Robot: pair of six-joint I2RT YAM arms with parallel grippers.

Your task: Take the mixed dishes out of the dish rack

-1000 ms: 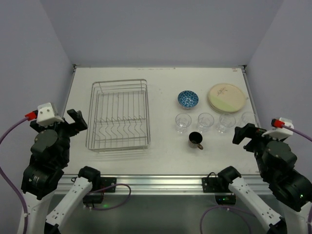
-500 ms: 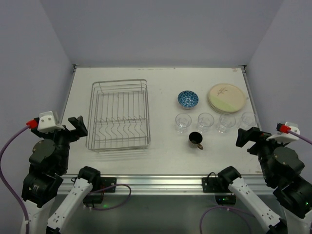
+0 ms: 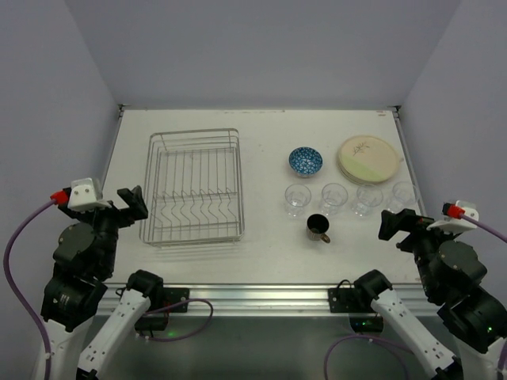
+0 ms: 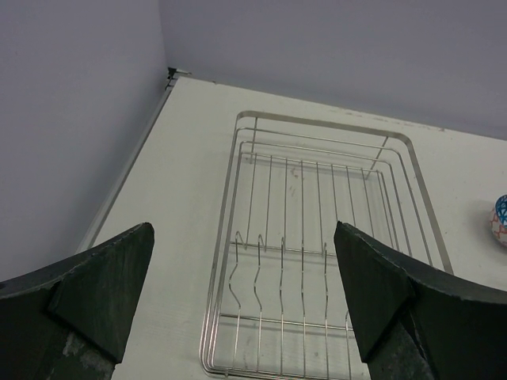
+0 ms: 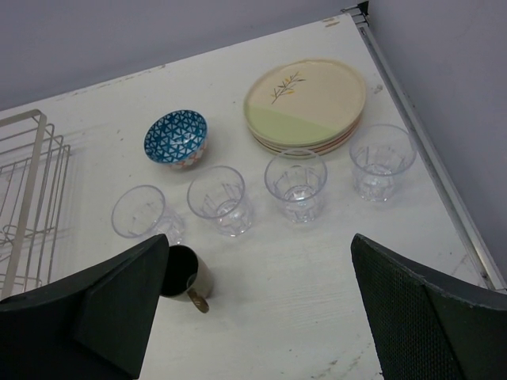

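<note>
The silver wire dish rack (image 3: 194,186) stands empty on the left of the table; it also shows in the left wrist view (image 4: 317,253). The cream plates (image 3: 368,158) are stacked at the back right (image 5: 307,103), the blue-patterned bowl (image 3: 305,161) beside them (image 5: 175,138). Several clear glasses (image 3: 333,198) stand in a row (image 5: 295,184). The dark brown mug (image 3: 318,228) stands in front of them (image 5: 184,273). My left gripper (image 3: 127,203) is open and empty, raised near the rack's front left (image 4: 242,305). My right gripper (image 3: 400,224) is open and empty, raised over the table's right front (image 5: 257,309).
The white table (image 3: 261,237) ends at a metal rail along its near edge (image 3: 253,297). Grey walls close the left, back and right sides. A raised strip runs along the right table edge (image 5: 432,158).
Both arms have shifted slightly: the left gripper has drifted down and right, the right gripper only very slightly sideways. The dishes and the rack have not moved.
</note>
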